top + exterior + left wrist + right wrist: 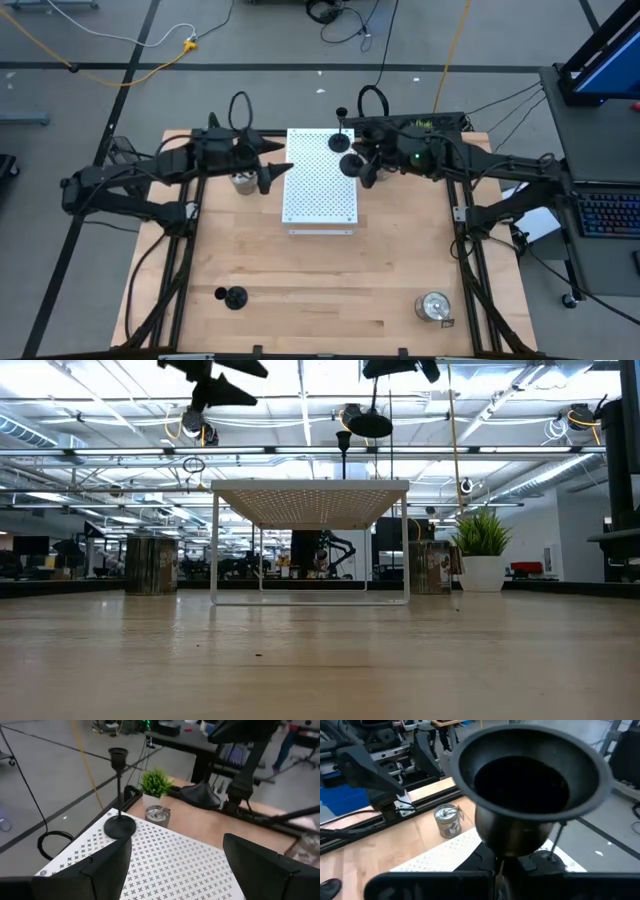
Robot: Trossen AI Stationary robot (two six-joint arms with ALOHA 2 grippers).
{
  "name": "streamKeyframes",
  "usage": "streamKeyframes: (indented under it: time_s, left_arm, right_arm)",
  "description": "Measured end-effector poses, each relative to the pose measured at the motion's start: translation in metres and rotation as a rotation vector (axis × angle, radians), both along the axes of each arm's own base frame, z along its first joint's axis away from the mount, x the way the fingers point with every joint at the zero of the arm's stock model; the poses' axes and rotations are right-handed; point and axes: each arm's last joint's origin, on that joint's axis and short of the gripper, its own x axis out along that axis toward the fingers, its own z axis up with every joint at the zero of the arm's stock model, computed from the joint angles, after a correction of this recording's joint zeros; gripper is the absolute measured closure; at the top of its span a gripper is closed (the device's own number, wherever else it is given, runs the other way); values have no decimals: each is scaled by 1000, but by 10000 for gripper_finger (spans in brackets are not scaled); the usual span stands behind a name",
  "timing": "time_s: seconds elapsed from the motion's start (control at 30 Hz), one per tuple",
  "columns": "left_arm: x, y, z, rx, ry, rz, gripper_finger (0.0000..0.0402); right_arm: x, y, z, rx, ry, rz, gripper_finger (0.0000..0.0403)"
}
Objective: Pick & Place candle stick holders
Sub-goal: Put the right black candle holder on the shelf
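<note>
High view: right claw (362,166) grips black holder (352,164) above white board (320,190).

Overhead, table-level, two wrist views; shared white perforated board (320,176).

Open-plan robotics lab: ceiling trusses (320,452), floor cables (120,60), workstations.

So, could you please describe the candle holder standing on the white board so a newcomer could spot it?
Start at the white perforated board mid-table. At its far edge stands a black candle holder with round base and thin stem. It is the only holder on the board; another black one hangs in the right gripper.
</note>
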Motion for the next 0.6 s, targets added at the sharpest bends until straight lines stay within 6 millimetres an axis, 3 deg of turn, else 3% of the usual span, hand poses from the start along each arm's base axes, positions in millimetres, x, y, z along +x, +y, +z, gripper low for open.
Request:
streamKeyframes:
  time_s: [0.33, 0.6]
  left_arm:
    - [39, -6, 22, 40, 118, -110, 80]
    - [68, -5, 21, 34, 129, -215, 80]
  right_arm:
    - [10, 2, -2, 43, -34, 115, 400]
    - [12, 4, 2, 57, -83, 193, 400]
